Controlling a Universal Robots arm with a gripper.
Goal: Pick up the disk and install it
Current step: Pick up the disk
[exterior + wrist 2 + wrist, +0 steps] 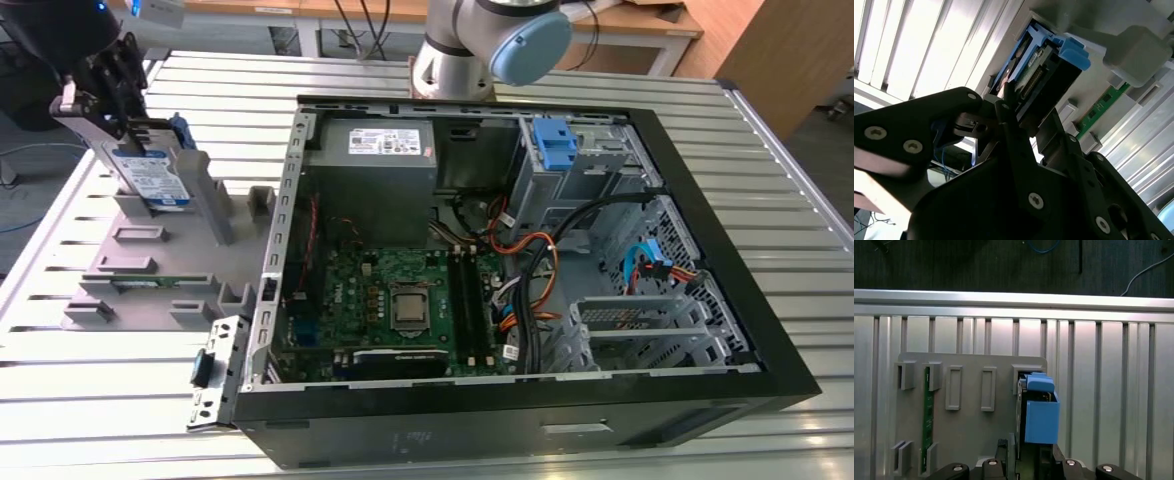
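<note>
Disk (150,175) is standing on edge in a slot of the grey holder (160,258) on the table (107,405), beside the open computer case (534,412), leaving its top free. The gripper (1025,450) is straddling this top, perhaps clamping it; I cannot tell.

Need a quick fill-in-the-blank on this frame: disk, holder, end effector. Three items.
1. The disk stands upright in the grey holder, on the exterior view's ___ of the open computer case.
2. The disk's plastic side rails are coloured ___.
3. The end effector is outside the case, nearest to the ___.

Missing words: left; blue; disk.
</note>
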